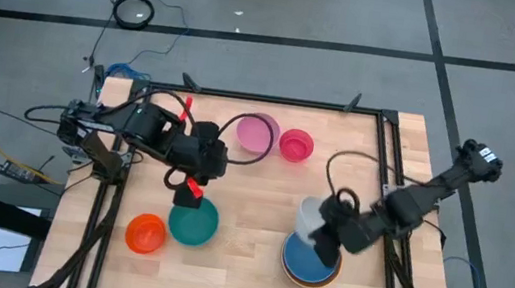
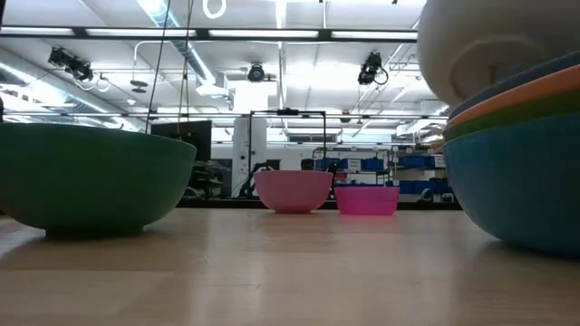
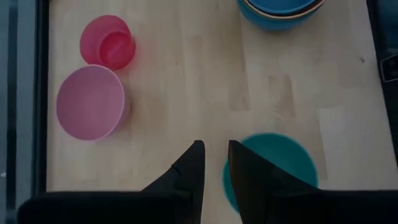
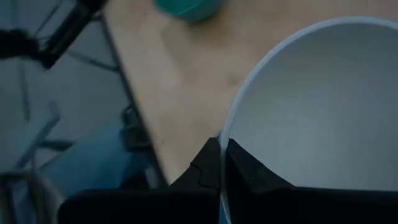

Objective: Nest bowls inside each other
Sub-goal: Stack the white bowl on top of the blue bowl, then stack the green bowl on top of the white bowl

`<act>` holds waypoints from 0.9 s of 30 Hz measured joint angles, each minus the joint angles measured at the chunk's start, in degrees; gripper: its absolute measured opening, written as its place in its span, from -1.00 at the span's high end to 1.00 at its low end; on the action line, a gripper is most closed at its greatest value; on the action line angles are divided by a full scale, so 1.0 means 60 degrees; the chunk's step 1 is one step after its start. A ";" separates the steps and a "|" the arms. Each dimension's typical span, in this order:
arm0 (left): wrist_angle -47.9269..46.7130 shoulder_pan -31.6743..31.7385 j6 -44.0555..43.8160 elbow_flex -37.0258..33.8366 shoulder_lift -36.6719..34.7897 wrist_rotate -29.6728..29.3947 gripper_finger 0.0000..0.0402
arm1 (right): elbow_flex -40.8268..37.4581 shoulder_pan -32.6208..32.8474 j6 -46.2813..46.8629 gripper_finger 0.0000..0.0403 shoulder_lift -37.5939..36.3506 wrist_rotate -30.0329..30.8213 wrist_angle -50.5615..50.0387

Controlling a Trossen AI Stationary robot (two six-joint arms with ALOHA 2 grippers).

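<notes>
High view: wooden desk with both arms above it. Left hand, its fingers parted and holding nothing, hangs high above the far rim of the teal bowl; the orange-red bowl sits just left of the teal one, near the desk's near-left corner. Pink bowl and magenta bowl stand side by side at the far centre. Right hand is closed on the rim of the white bowl, held tilted over the stack of blue and orange bowls at the near right.

Low view: teal bowl at left, pink and magenta far behind, stack at right with the white bowl above it.

Left wrist view: parted fingers above the desk beside the teal bowl, gripping nothing.

Right wrist view: fingers pinched shut on the white bowl's thin rim.
</notes>
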 joint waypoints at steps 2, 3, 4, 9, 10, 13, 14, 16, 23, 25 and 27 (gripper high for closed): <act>-0.0004 -0.0101 -0.0240 0.0000 0.0000 -0.0018 0.60 | 0.0004 0.0307 0.0013 1.00 0.0263 -0.0032 0.0370; -0.0004 -0.0143 -0.0324 0.0000 0.0000 -0.0022 0.60 | 0.0004 0.0421 0.0078 1.00 0.0419 -0.0030 0.0430; -0.0010 -0.0189 -0.0439 0.0000 0.0000 -0.0031 0.60 | 0.0004 0.0499 0.0129 1.00 0.0581 -0.0019 0.0446; -0.0201 -0.0482 -0.0848 0.0000 0.0000 -0.0088 0.60 | 0.0004 0.0667 0.0155 0.96 0.1316 -0.0070 0.0247; -0.0223 -0.0548 -0.0957 0.0000 0.0000 -0.0136 0.60 | 0.0004 0.0670 0.0134 0.92 0.1454 -0.0117 0.0231; -0.0412 -0.0718 -0.1228 0.0000 0.0000 -0.0284 0.60 | 0.0004 0.0663 0.0083 0.77 0.1761 -0.0466 0.0200; -0.0514 -0.0777 -0.1304 0.0000 0.0000 -0.0361 0.60 | 0.0004 0.0659 0.0123 0.70 0.1824 -0.0685 0.0200; -0.0652 -0.0897 -0.1504 0.0000 0.0000 -0.0526 0.60 | 0.0004 0.0663 0.0281 0.57 0.1906 -0.1085 0.0206; -0.0654 -0.1232 -0.1804 0.0000 0.0000 -0.0771 0.60 | 0.0063 0.0824 0.1195 0.17 0.1599 -0.1580 0.0216; -0.0652 -0.1351 -0.1962 0.0000 0.0000 -0.0799 0.60 | 0.0170 0.0933 0.1372 0.12 0.1392 -0.1430 0.0204; -0.0652 -0.1432 -0.2031 0.0000 0.0000 -0.0811 0.60 | 0.0305 0.1088 0.1455 0.10 0.1159 -0.0969 0.0189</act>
